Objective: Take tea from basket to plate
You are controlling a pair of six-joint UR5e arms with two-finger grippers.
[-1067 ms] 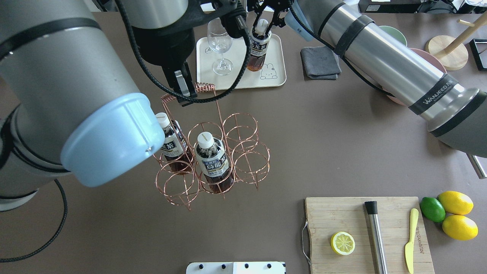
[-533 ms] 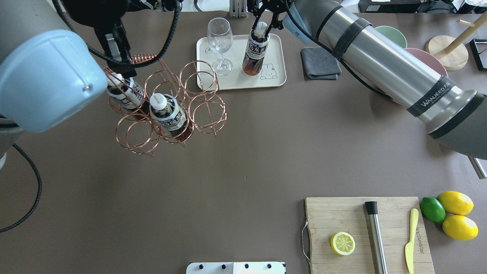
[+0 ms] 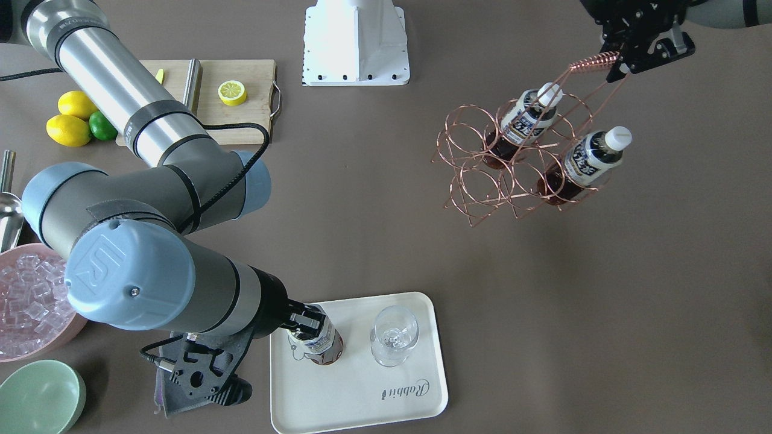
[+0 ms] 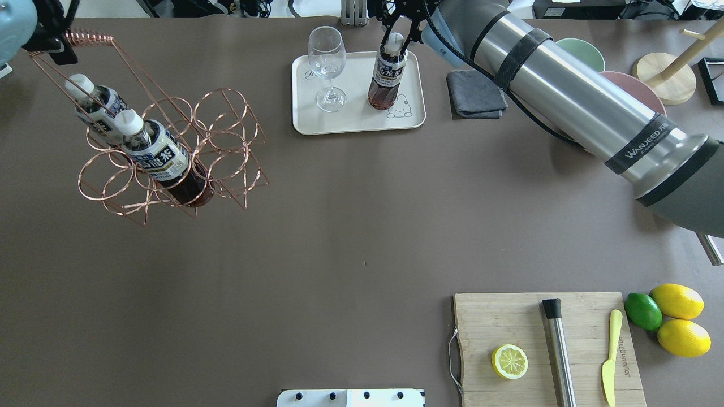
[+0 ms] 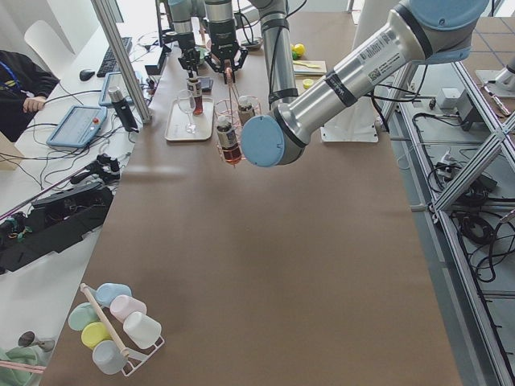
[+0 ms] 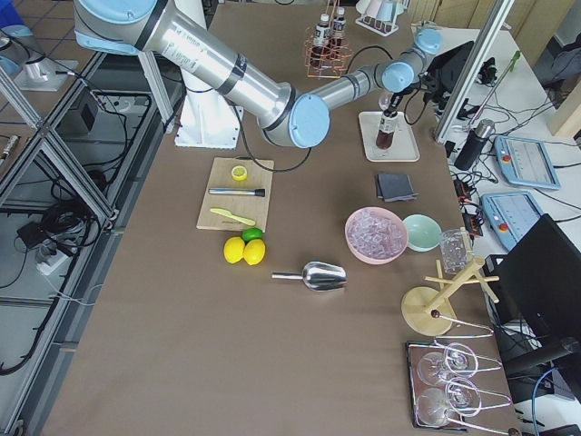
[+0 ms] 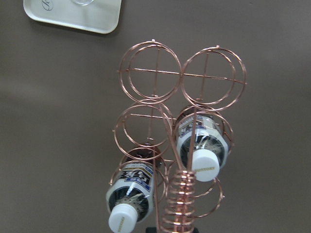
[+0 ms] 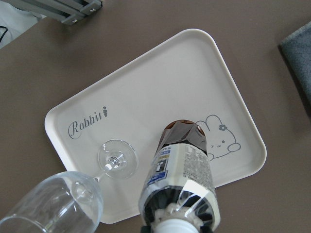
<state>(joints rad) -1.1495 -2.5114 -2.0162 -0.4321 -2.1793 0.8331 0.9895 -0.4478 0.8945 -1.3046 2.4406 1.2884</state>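
Note:
The copper wire basket [image 4: 194, 131] hangs tilted above the far left of the table. My left gripper [image 3: 615, 60] is shut on its coiled handle [image 4: 89, 38]. Two tea bottles [image 4: 155, 158] [image 4: 99, 104] lean in its rings and also show in the left wrist view [image 7: 201, 143]. The other rings are empty. My right gripper [image 4: 394, 38] is shut on the white cap of a third tea bottle [image 4: 386, 79]. It holds that bottle upright at the cream plate [image 4: 353, 116] by the rabbit drawing [image 8: 218, 138]. I cannot tell whether the bottle rests on the plate.
A stemmed glass [image 4: 327, 62] stands on the plate left of the bottle. A grey cloth [image 4: 476, 93] lies right of the plate. A pink bowl of ice [image 3: 30, 301] and a green bowl [image 3: 39, 398] stand beyond it. A cutting board [image 4: 543, 350], lemons and a lime [image 4: 642, 311] are front right.
My left arm has carried the basket with its two bottles from the table's middle to the far left. My right gripper has stayed shut on the bottle at the plate.

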